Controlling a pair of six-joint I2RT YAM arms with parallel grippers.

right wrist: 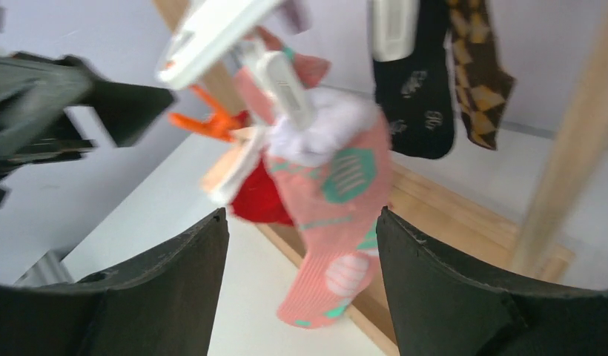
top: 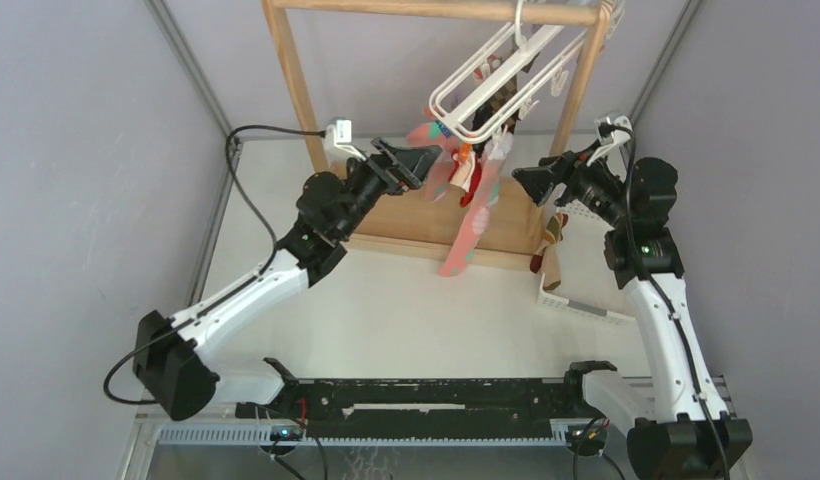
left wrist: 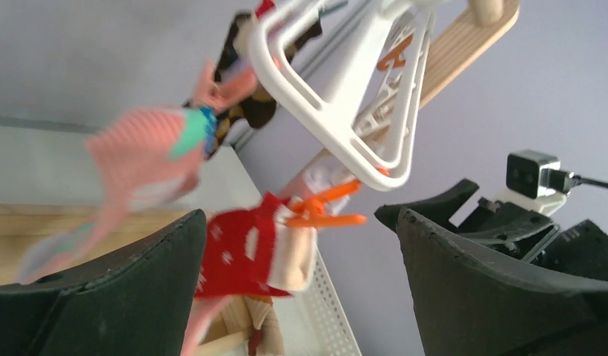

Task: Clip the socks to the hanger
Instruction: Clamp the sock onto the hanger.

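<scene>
The white hanger hangs tilted from the wooden rack's top bar. A pink sock with teal dots and a red snowflake sock hang from its clips. My left gripper is open and empty just left of them. In the left wrist view, the red sock hangs on an orange clip between my open left gripper's fingers. My right gripper is open and empty just right of the socks. In its view the pink sock hangs between its fingers. Dark socks hang behind.
The tall wooden rack stands at the back on a wooden base. A white slatted basket sits at the right with a striped sock draped over its edge. Grey walls close both sides.
</scene>
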